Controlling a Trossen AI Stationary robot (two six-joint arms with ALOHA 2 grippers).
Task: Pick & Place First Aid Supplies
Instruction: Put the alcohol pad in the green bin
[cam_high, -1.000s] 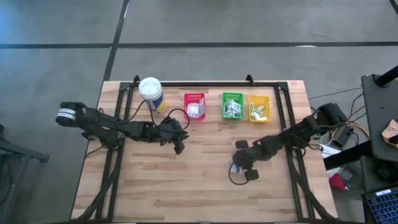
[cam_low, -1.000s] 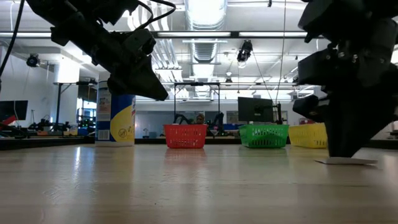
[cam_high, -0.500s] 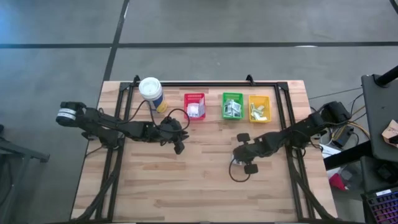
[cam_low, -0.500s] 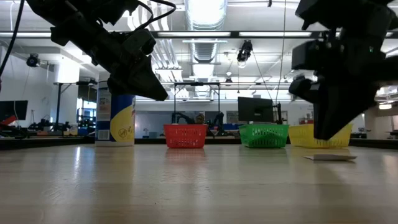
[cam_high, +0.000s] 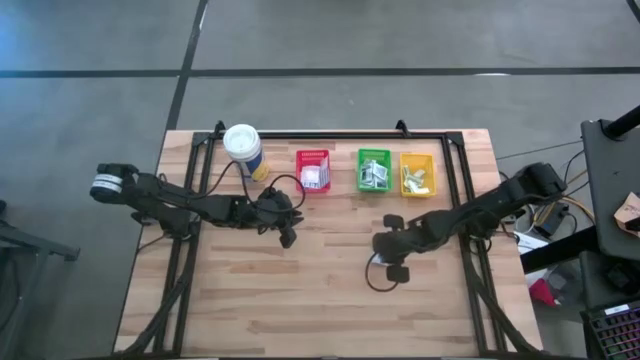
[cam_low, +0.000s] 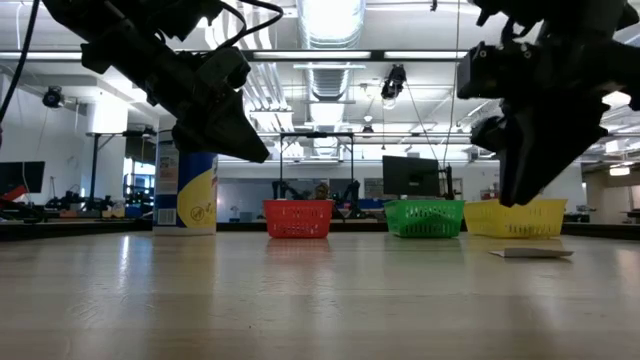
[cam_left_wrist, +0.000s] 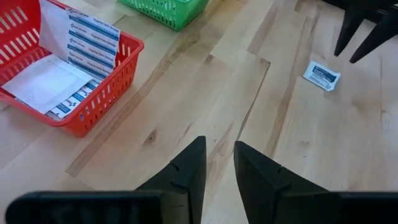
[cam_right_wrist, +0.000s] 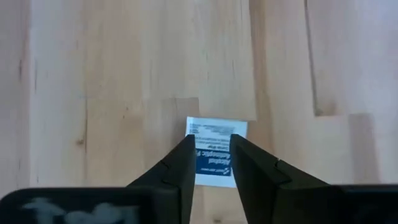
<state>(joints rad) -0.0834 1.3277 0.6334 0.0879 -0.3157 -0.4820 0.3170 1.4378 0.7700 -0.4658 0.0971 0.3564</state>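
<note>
Our right gripper (cam_right_wrist: 212, 163) hangs above a lone white packet (cam_right_wrist: 216, 151) with its fingers parted and nothing between them — the packet lies flat on the table (cam_high: 300, 300). Our left gripper (cam_left_wrist: 217, 163) waits nearby, fingers apart and empty. The red bin (cam_high: 313, 170), green bin (cam_high: 374, 169) and yellow bin (cam_high: 417, 173) already hold packets; this one remains. Open wood all round — edges well apart.

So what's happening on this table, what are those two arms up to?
The arms are sorting small first-aid packets into coloured bins. The right gripper hovers above a lone white packet lying flat on the wood, jaws slightly apart, not gripping it. The left gripper waits near the red bin, which holds packets. The green bin and yellow bin hold some too.
</note>
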